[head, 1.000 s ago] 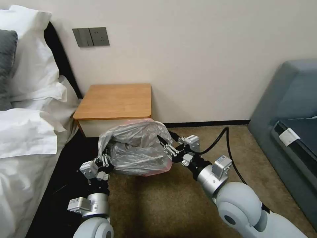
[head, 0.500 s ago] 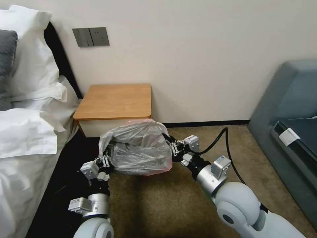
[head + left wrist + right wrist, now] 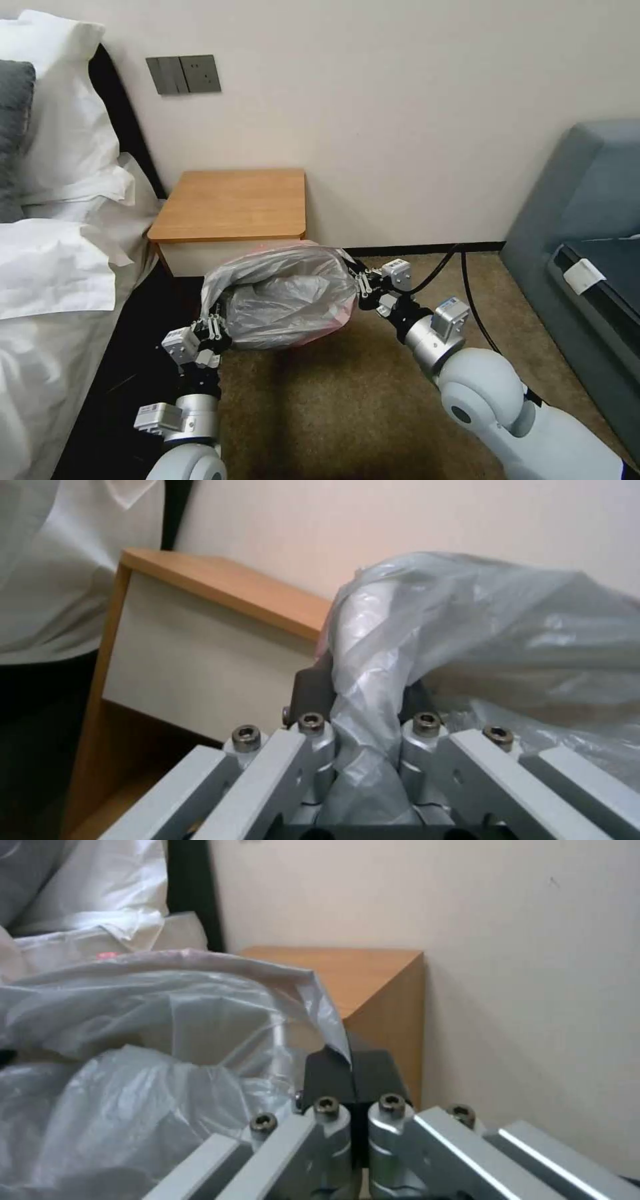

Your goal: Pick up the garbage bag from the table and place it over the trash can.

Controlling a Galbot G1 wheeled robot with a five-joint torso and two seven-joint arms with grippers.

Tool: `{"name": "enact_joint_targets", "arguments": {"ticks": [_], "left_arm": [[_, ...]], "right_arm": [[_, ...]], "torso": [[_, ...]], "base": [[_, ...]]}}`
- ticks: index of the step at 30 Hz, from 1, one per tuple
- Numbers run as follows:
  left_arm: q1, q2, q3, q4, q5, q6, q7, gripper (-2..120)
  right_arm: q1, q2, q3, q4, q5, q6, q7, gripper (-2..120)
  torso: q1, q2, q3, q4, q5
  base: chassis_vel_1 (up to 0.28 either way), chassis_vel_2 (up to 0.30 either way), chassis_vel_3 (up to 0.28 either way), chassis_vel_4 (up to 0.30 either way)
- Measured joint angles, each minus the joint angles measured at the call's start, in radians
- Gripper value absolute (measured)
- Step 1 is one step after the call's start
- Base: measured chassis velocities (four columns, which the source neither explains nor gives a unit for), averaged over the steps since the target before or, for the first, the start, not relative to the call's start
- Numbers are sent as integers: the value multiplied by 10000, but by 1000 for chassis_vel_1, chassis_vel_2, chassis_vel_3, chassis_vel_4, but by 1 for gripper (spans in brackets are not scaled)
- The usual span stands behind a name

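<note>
The garbage bag (image 3: pixel 287 300), wrinkly grey plastic with a pinkish-red rim, hangs stretched between my two grippers just in front of the table (image 3: pixel 233 200). My left gripper (image 3: pixel 215 327) is shut on the bag's left edge; the left wrist view shows a bunched fold of the bag (image 3: pixel 480 615) pinched in the left gripper (image 3: pixel 360 692). At the bag's right edge my right gripper (image 3: pixel 359 283) is shut too, and in its wrist view the right gripper (image 3: pixel 353 1072) nips a thin corner of the bag (image 3: pixel 133 1040). The trash can is hidden behind the bag.
A bed with white pillows (image 3: pixel 53 220) borders the left side. A grey sofa (image 3: pixel 587 233) stands at the right. The wall (image 3: pixel 400 120) is close behind the table. Brown carpet (image 3: pixel 333 400) lies below the bag. A black cable (image 3: pixel 460 280) loops off my right wrist.
My right gripper, open over the bag a second ago, has shut on its right edge and pulled it right and away, spreading the bag wider. The left gripper has held its grip.
</note>
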Motion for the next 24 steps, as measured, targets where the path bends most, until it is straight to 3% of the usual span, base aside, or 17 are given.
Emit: {"name": "enact_joint_targets", "arguments": {"ticks": [7, 13, 24], "left_arm": [[127, 26, 2, -315, -624, 107, 114, 7], [223, 61, 76, -931, -1695, 735, -42, 7], [162, 13, 138, -1236, -2330, 1129, -300, 7]], "right_arm": [[79, 0, 17, -233, -120, 59, -34, 0], [-112, -9, -29, -546, -752, 360, -276, 0], [-318, 108, -192, -927, -2172, 1035, -588, 0]], "torso": [[0, 0, 0, 0, 0], [0, 1, 0, 0, 0], [0, 0, 0, 0, -1]], "base": [[0, 0, 0, 0], [0, 0, 0, 0], [0, 0, 0, 0]]}}
